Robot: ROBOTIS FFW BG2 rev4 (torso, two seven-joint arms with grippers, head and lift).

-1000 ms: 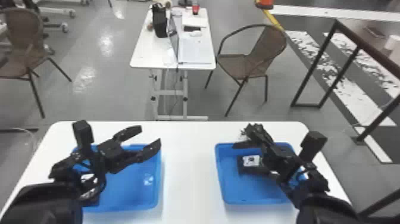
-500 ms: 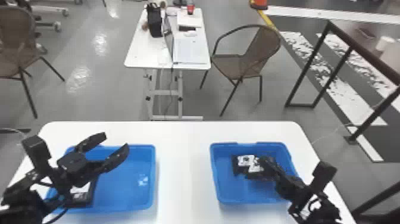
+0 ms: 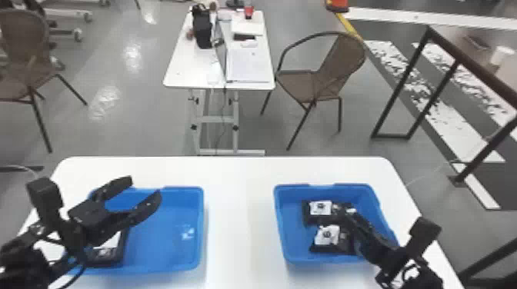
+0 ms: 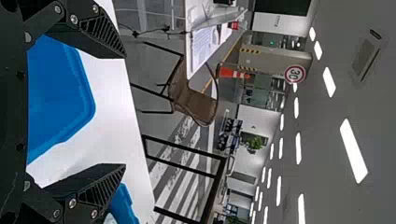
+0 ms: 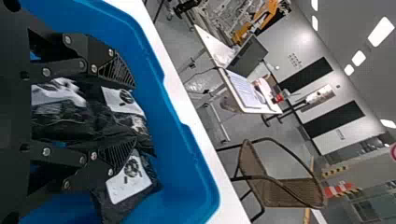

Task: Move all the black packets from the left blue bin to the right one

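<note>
Above the left blue bin (image 3: pixel 165 267), my left gripper (image 3: pixel 143 187) stands open; in the left wrist view the same gripper (image 4: pixel 125 111) has nothing between its fingers. A black packet (image 3: pixel 119 246) with a white label lies partly hidden beneath it. My right gripper (image 3: pixel 340 215) is low inside the right blue bin (image 3: pixel 282 234). Black packets lie around it, one (image 3: pixel 307 211) at the back and one (image 3: pixel 317 246) nearer the front. In the right wrist view, the right gripper (image 5: pixel 134 113) is parted over the packets (image 5: pixel 93 116), with another packet (image 5: pixel 149 186) beside its lower finger.
Both bins stand on a white table (image 3: pixel 242 223), a strip of tabletop between them. Behind it are a second table (image 3: pixel 177 73) with a laptop, a wicker chair (image 3: pixel 300 80) and a dark metal frame (image 3: pixel 400 84).
My right gripper has come lower and nearer in the right bin, and a packet now lies closer to the bin's front. The left gripper went left, staying open.
</note>
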